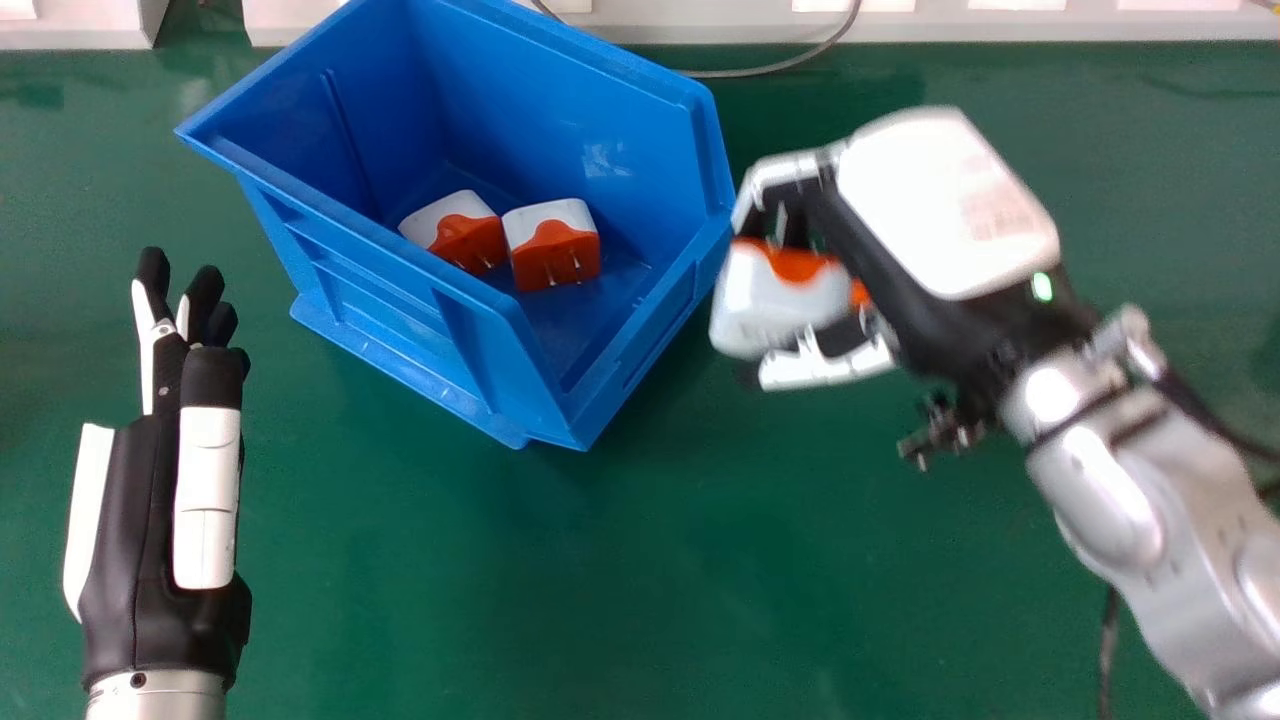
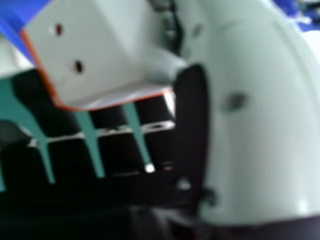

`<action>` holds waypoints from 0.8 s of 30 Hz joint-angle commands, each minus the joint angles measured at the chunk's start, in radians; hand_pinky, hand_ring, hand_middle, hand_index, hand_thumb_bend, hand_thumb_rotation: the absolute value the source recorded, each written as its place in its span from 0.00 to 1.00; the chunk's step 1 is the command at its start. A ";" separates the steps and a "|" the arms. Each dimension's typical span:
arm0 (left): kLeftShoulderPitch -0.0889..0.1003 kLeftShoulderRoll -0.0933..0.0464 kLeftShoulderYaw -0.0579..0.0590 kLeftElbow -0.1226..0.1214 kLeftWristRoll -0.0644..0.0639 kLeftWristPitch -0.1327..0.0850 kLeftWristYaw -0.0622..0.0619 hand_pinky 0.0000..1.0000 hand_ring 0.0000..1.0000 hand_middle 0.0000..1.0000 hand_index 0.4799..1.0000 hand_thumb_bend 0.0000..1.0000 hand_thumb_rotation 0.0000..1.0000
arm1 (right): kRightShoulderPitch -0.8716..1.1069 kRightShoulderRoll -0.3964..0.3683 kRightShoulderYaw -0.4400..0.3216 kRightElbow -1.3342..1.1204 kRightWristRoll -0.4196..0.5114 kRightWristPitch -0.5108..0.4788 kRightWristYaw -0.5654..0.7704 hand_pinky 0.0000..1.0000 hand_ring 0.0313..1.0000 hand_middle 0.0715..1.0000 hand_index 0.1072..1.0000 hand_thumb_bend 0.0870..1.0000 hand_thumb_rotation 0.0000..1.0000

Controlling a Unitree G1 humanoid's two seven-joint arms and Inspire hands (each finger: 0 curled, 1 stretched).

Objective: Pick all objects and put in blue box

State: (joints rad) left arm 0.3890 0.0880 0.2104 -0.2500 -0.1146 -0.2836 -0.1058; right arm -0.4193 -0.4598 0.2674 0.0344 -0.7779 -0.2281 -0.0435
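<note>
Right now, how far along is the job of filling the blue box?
Done: two white-and-orange plugs lie in the blue box. In hand: the right hand grips a third plug, to the right of the box. Left: that one still has to go in.

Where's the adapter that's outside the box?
Head view, right of centre: the adapter is in the right hand, just off the right side of the blue box.

Blue box [image 1: 400, 290], green table [image 1: 620, 600], two orange-and-white plugs [image 1: 555, 250], third plug [image 1: 770, 300] apparently matching
</note>
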 commanded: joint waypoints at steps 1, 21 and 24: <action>0.004 0.006 0.005 -0.010 0.014 -0.029 0.002 1.00 1.00 1.00 1.00 0.90 1.00 | -0.096 0.027 -0.005 0.041 0.025 -0.008 -0.006 0.11 0.14 0.17 0.41 0.43 0.15; 0.036 0.000 0.005 -0.009 0.000 -0.050 -0.005 1.00 1.00 1.00 1.00 0.90 0.99 | -0.717 0.330 0.216 0.815 -0.066 0.067 -0.062 0.34 0.45 0.49 0.43 0.44 0.15; 0.037 0.001 0.006 -0.001 0.015 -0.062 0.001 1.00 1.00 1.00 1.00 0.92 0.99 | -0.785 0.380 0.249 0.949 -0.066 0.093 -0.072 0.36 0.48 0.52 0.43 0.44 0.15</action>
State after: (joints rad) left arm 0.4221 0.0873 0.2140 -0.2454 -0.1150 -0.3178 -0.1062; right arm -1.1323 -0.0993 0.5093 0.9505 -0.8393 -0.1439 -0.1030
